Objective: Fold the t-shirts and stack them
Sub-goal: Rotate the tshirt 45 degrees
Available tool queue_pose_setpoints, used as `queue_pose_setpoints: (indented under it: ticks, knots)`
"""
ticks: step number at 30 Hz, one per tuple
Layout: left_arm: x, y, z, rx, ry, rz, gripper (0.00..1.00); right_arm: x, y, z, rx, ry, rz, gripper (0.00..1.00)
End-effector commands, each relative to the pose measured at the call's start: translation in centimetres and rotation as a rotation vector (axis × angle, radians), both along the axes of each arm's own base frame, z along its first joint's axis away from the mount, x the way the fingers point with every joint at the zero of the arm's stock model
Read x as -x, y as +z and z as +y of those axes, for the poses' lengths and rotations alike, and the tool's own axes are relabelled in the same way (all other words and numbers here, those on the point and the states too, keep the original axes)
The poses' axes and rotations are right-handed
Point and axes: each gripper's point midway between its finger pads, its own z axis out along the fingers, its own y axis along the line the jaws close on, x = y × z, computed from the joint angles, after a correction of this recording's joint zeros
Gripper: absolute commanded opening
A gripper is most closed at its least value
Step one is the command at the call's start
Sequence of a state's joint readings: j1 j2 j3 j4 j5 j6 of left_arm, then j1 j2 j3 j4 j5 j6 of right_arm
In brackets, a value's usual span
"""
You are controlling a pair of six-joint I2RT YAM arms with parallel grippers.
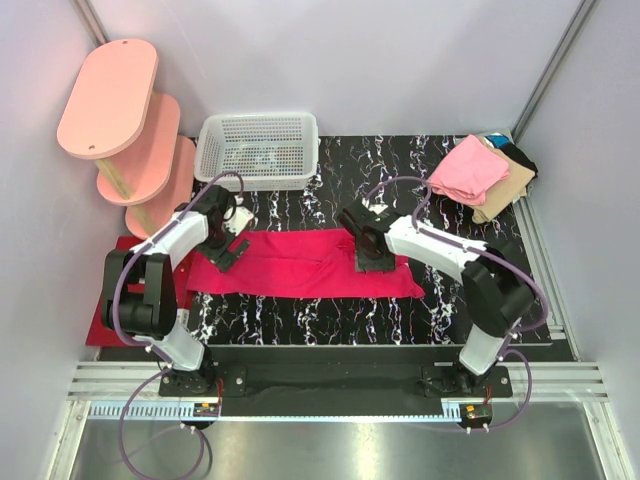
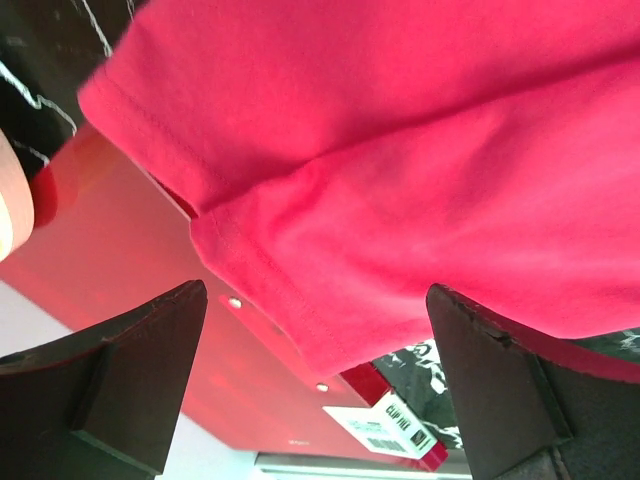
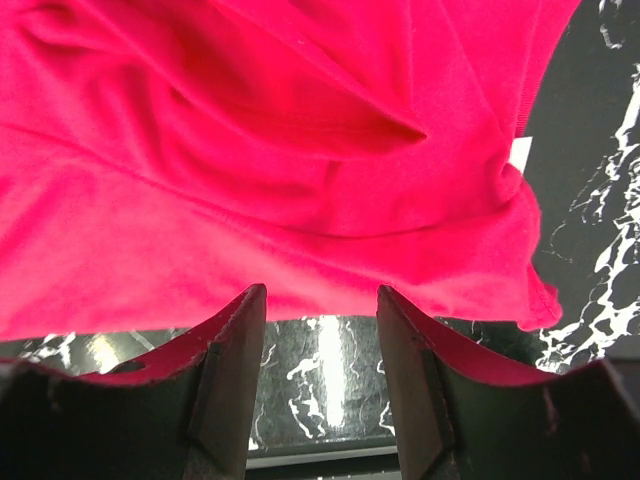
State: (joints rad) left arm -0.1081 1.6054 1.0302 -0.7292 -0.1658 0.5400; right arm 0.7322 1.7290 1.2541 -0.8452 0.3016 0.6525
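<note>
I'm seeing a black marbled table (image 1: 330, 320) with the magenta-red t-shirt (image 1: 300, 262) flat on it as a long strip. Relative to that shirt:
- white mesh basket (image 1: 258, 150) behind
- folded shirts (image 1: 468, 168) back-right, pink on top
- dark red mat (image 1: 96, 322) left
- pink tiered stand (image 1: 110, 95) back-left

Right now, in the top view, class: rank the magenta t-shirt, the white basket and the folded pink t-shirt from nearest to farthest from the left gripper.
1. magenta t-shirt: directly under the left gripper.
2. white basket: just beyond it, towards the back.
3. folded pink t-shirt: far right corner.
</note>
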Motion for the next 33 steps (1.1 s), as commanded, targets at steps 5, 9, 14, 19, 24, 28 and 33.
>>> queue_pose_setpoints:
  ticks: [5,9,14,19,24,28,33]
  knots:
    - [-1.0,0.2,-2.5,0.105,-0.001,-0.009,0.99,-1.3,-6.2,-1.8,0.082,-0.109,0.11,0.55]
    - [-1.2,-0.9,-2.4,0.092,0.005,0.015,0.99,-2.1,-8.1,-3.5,0.03,-0.187,0.176,0.54]
    - [0.1,-2.1,-2.3,0.076,-0.001,0.058,0.99,-4.0,-8.4,-6.2,-0.056,-0.297,0.192,0.52]
    - [2.0,-2.4,-4.4,0.109,-0.041,0.074,0.99,-7.1,-8.2,-7.0,-0.085,-0.308,0.177,0.52]
    - [3.8,-2.7,-6.2,0.137,-0.057,0.088,0.99,-9.4,-8.3,-6.8,-0.057,-0.273,0.174,0.52]
    - [5.2,-2.4,-6.8,0.162,-0.062,0.083,0.99,-9.9,-7.7,-7.1,-0.036,-0.264,0.166,0.5]
    - [6.0,-0.5,-6.3,0.163,-0.039,0.023,0.99,-10.8,-4.8,-7.9,0.002,-0.246,0.093,0.52]
